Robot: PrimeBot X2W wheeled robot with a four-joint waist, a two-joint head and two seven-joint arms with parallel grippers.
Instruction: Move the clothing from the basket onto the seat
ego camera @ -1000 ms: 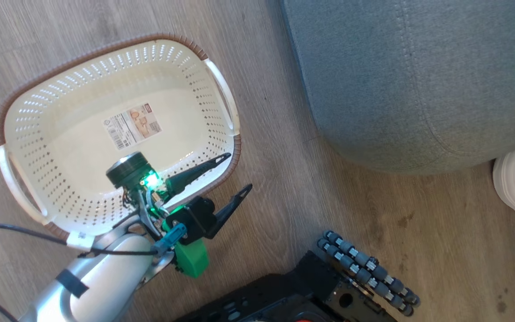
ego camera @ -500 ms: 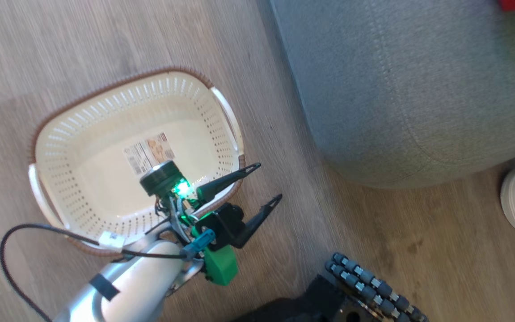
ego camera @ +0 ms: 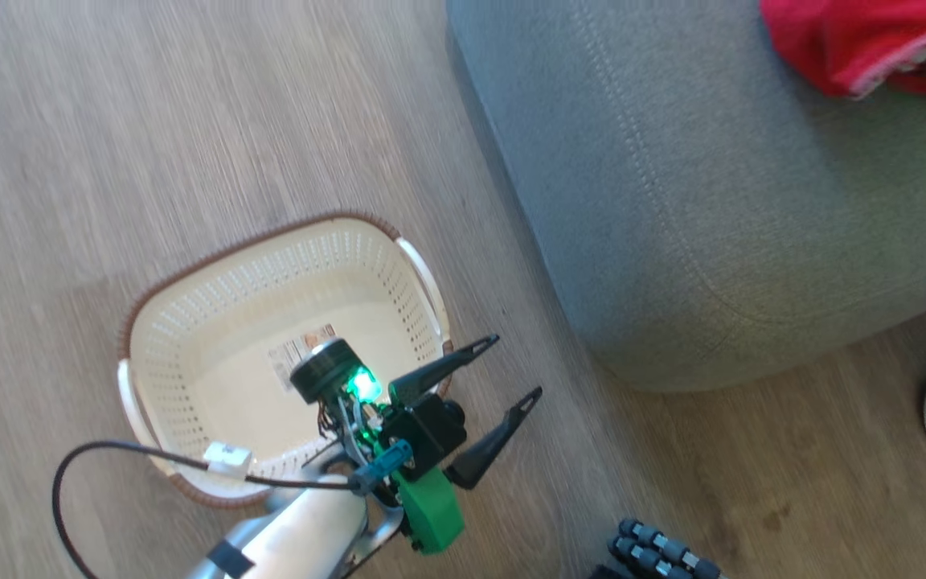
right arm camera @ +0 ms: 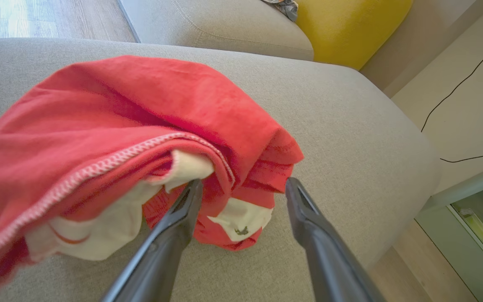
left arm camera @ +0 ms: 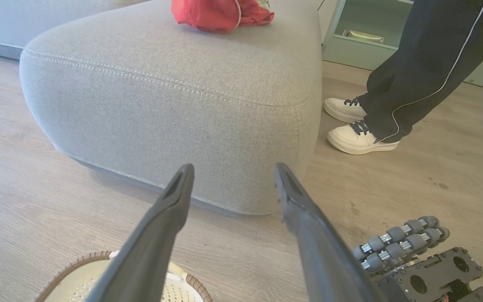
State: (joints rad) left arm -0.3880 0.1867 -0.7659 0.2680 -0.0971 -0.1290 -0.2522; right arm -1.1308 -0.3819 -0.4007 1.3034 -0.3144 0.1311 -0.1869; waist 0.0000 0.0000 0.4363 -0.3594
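Observation:
The red clothing, with white trim, lies heaped on the grey seat. My right gripper is open just above the heap. A fold of cloth lies between its jaws, and the left fingertip touches the fabric. The same clothing shows at the seat's far right in the head view. The cream basket stands on the floor left of the seat, with a label on its bottom and no cloth inside. My left gripper hangs open over the basket's right rim, pointing at the seat.
A person stands at the seat's corner, in dark trousers and white shoes. My wheeled base is near the seat's front. A yellow cushion and another sofa section lie beyond. A black cable runs along the wall.
The head camera has swung, so the basket sits lower in view and the red clothing on the seat has come into view. My right gripper has opened. The left gripper stays open.

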